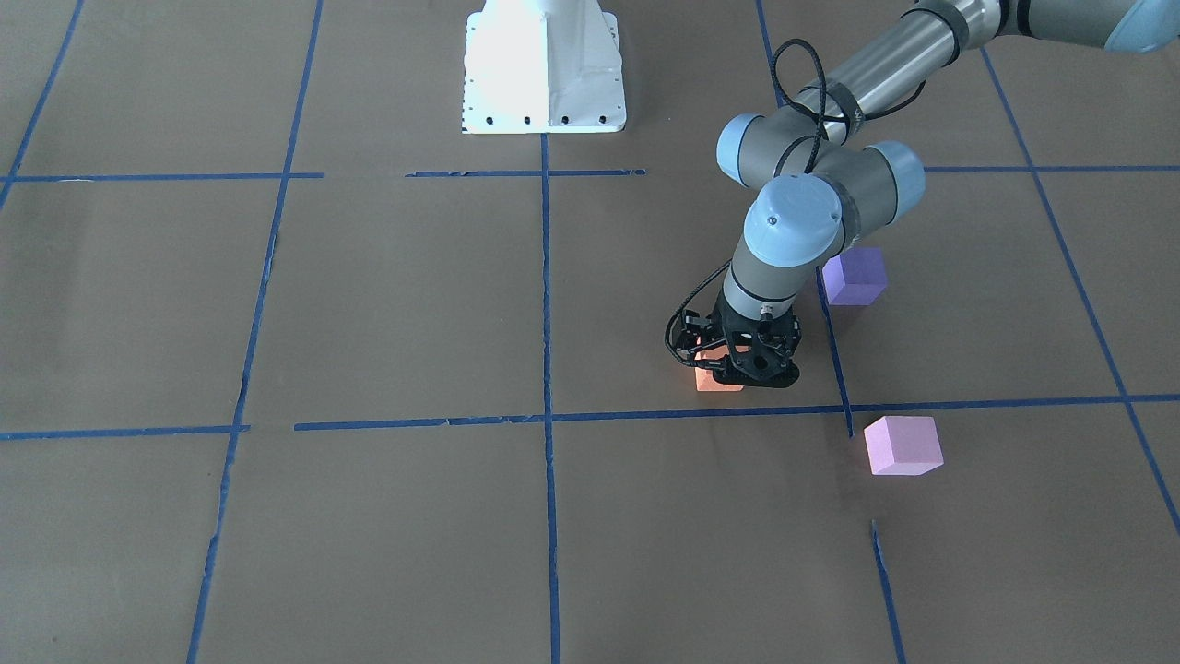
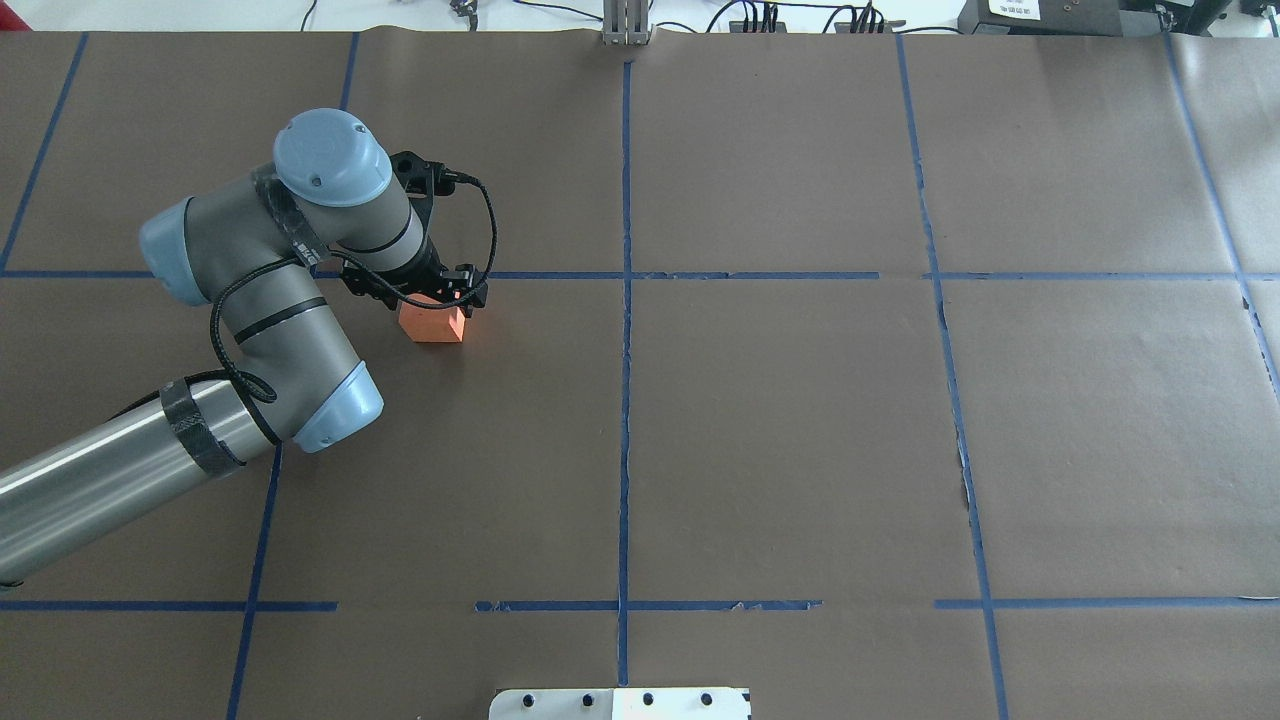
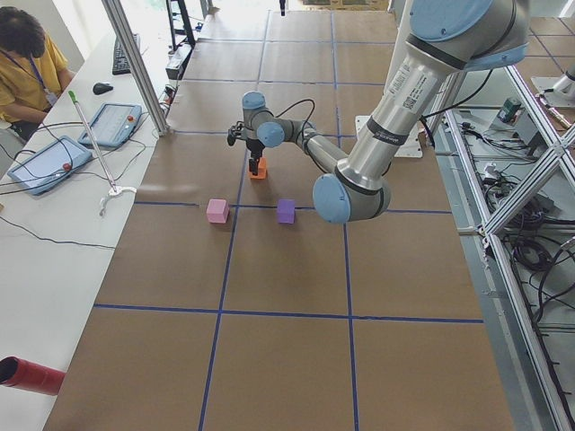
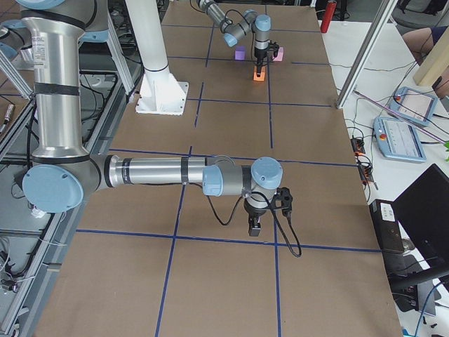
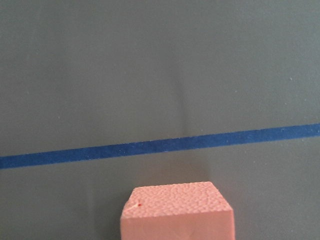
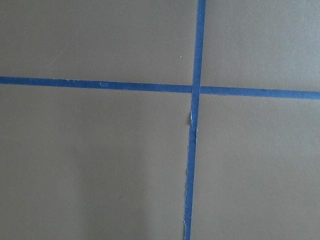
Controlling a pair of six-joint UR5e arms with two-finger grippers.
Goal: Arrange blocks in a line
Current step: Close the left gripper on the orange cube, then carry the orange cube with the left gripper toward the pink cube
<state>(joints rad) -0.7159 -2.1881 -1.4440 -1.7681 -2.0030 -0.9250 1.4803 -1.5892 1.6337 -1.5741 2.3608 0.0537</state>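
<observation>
In the front-facing view, my left gripper (image 1: 749, 369) stood right of centre, pointing down onto the orange block (image 1: 715, 379). The block poked out from under its lower left edge and sat just above a horizontal tape line (image 1: 701, 413). From overhead, the same block (image 2: 432, 324) showed at the upper left, directly below the gripper. The black housing hid the fingers, so I could not tell whether they were clamped on the block or standing apart from it.

My left wrist camera had the block at the bottom centre of its frame, with a grainy, foam-like top face and a pale salmon-orange colour. No fingers showed in that view.

The purple block (image 1: 855, 275) lay up and to the right of the gripper, partly behind my wrist joint. The pink block (image 1: 902, 445) lay lower right, past the tape line. Both were well apart from the orange one.

My right gripper (image 4: 254, 228) hung over bare brown paper in the lower middle of the right-side view. I could not tell its state.
</observation>
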